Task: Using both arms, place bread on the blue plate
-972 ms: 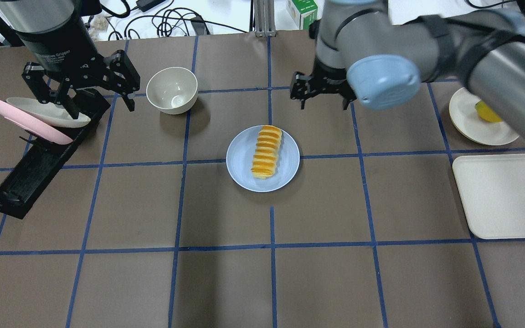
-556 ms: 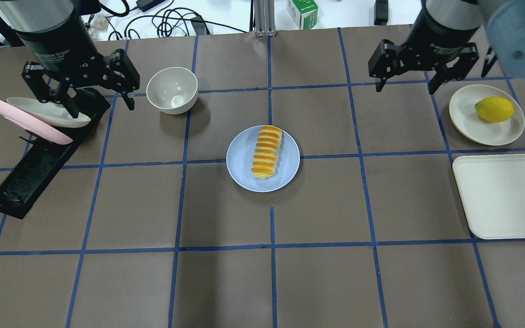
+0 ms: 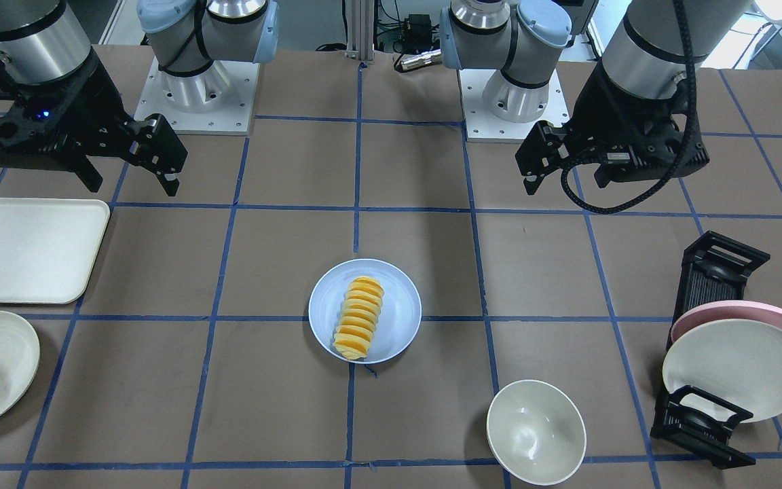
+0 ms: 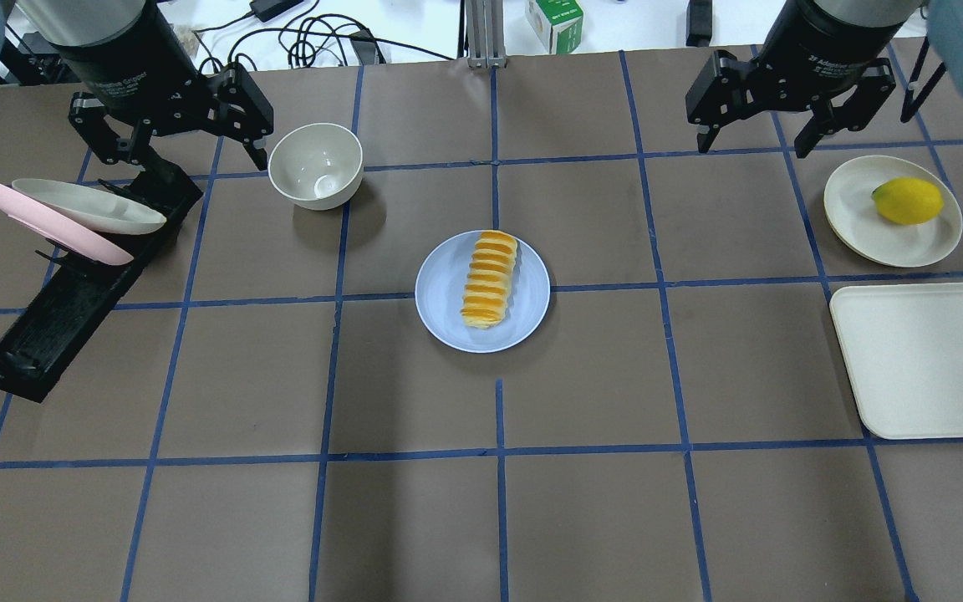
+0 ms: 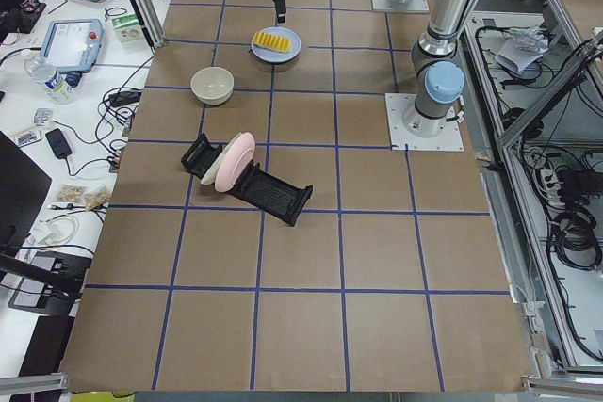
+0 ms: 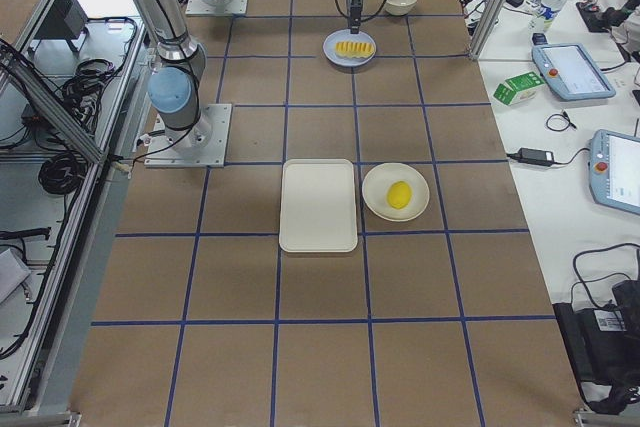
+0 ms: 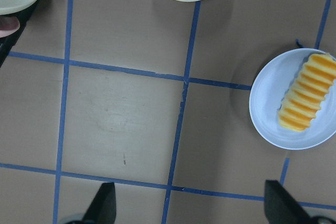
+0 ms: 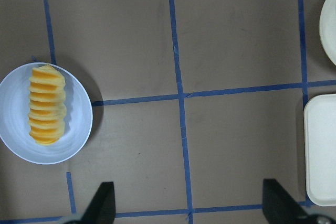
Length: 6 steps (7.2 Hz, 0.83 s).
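The bread (image 4: 490,278), a ribbed yellow loaf with orange stripes, lies on the blue plate (image 4: 440,293) at the table's centre. Both also show in the front view, bread (image 3: 358,318) and plate (image 3: 401,305). My left gripper (image 4: 189,150) is open and empty, raised at the far left beside the bowl. My right gripper (image 4: 753,146) is open and empty, raised at the far right. The left wrist view shows the bread (image 7: 307,98) on the plate (image 7: 268,103) to the right, the right wrist view shows the bread (image 8: 46,104) to the left.
A cream bowl (image 4: 316,163) stands far left of centre. A black dish rack (image 4: 72,293) holds a pink plate (image 4: 30,221) and a cream plate (image 4: 89,209). At the right are a cream plate (image 4: 862,217) with a yellow fruit (image 4: 908,201) and a cream tray (image 4: 924,359).
My right arm has swung from above the far centre to the far right. My left gripper has moved a little farther back. Both stay open. The bread and plate have not moved.
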Each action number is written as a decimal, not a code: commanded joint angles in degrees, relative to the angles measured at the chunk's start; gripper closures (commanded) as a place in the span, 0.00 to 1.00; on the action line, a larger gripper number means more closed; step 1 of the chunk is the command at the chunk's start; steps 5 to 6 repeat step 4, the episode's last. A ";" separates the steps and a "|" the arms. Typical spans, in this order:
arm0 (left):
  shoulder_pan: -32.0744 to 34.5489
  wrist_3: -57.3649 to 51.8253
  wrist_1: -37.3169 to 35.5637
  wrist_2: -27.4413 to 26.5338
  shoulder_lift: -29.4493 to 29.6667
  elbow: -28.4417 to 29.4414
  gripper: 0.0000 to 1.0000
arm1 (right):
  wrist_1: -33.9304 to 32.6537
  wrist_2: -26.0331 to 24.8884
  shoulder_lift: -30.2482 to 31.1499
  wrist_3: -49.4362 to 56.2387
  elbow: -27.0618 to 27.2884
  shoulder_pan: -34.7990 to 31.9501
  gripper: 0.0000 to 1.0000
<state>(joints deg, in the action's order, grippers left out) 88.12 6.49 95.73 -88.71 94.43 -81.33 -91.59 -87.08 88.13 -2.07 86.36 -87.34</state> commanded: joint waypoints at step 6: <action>0.03 -0.25 -0.10 0.11 -0.12 -0.06 0.00 | -0.52 -0.63 0.02 0.31 1.00 -0.02 0.00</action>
